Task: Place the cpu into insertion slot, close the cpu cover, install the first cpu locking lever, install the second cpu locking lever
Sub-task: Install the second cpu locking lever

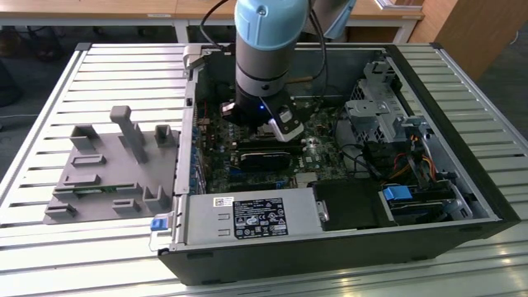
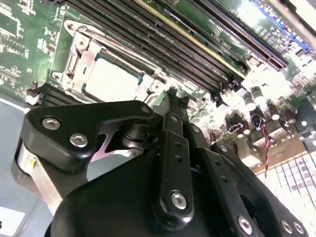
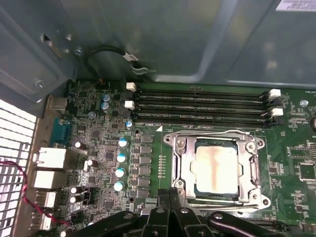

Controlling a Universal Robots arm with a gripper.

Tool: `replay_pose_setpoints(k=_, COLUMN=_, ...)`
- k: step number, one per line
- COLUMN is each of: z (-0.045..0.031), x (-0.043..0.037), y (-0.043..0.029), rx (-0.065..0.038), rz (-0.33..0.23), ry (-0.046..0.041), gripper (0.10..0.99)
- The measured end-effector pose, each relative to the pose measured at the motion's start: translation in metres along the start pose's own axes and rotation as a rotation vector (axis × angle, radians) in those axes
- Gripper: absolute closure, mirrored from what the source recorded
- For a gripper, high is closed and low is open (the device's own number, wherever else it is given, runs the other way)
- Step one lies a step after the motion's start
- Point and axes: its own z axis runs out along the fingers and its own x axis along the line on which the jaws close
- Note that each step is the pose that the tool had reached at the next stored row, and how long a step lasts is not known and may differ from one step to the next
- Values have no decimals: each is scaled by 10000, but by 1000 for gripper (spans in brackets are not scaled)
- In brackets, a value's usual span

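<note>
- First wrist view: tool, fingers pressed together and grasping nothing, is hovering at the edge of the cpu cover.
- Cover is lying closed over the cpu in the insertion slot.

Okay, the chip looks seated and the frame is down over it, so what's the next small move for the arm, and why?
Probably a short descent onto the lever along the socket's near edge. In the first wrist view the cpu lies flat in the insertion slot with the cpu cover closed over its edges, and the gripper sits just off that near edge, holding nothing.
</note>
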Motion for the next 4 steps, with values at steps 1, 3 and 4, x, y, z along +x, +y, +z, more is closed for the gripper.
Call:
replay_pose_setpoints(k=1, z=-16, x=0, y=5, rx=0, rz=0, ry=0, gripper=969)
replay_pose_setpoints(k=3, z=-27, x=0, y=9, rx=-1, rz=0, ry=0, gripper=969)
replay_pose_setpoints(k=4, z=-27, x=0, y=9, rx=-2, rz=-1, ry=0, gripper=969)
